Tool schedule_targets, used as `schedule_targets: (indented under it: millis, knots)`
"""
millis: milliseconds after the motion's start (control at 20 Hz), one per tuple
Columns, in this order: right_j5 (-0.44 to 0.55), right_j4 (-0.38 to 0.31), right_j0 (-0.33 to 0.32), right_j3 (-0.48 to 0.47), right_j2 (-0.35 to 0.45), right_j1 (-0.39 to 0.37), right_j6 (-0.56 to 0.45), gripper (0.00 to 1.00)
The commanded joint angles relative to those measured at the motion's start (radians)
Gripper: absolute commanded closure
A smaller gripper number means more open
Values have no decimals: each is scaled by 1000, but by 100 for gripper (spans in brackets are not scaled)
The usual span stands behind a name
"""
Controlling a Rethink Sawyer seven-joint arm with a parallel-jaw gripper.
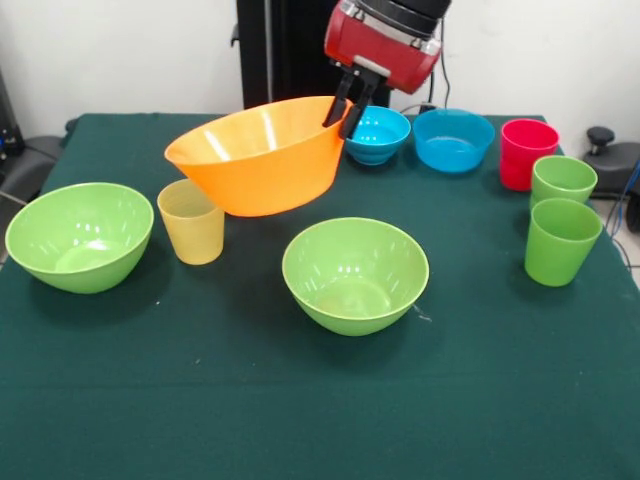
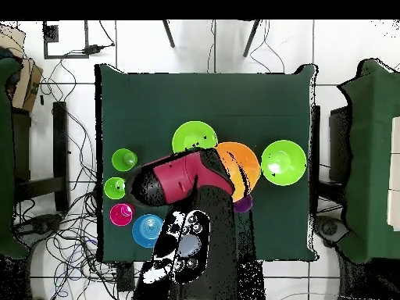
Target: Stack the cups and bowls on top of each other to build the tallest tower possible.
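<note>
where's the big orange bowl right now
In the front view the orange bowl hangs tilted above the table, its rim pinched by the gripper, between the yellow cup and a blue bowl.

Arm reaches down from above, bowl (image 1: 347, 112) clamped, wrist tilted.
</note>
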Motion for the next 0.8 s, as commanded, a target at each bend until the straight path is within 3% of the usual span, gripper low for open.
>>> schedule_targets:
  millis: [50, 800]
  knots:
    - [124, 31, 20, -71, 77, 10, -30, 100]
    - [161, 32, 80, -104, 45, 28, 16, 100]
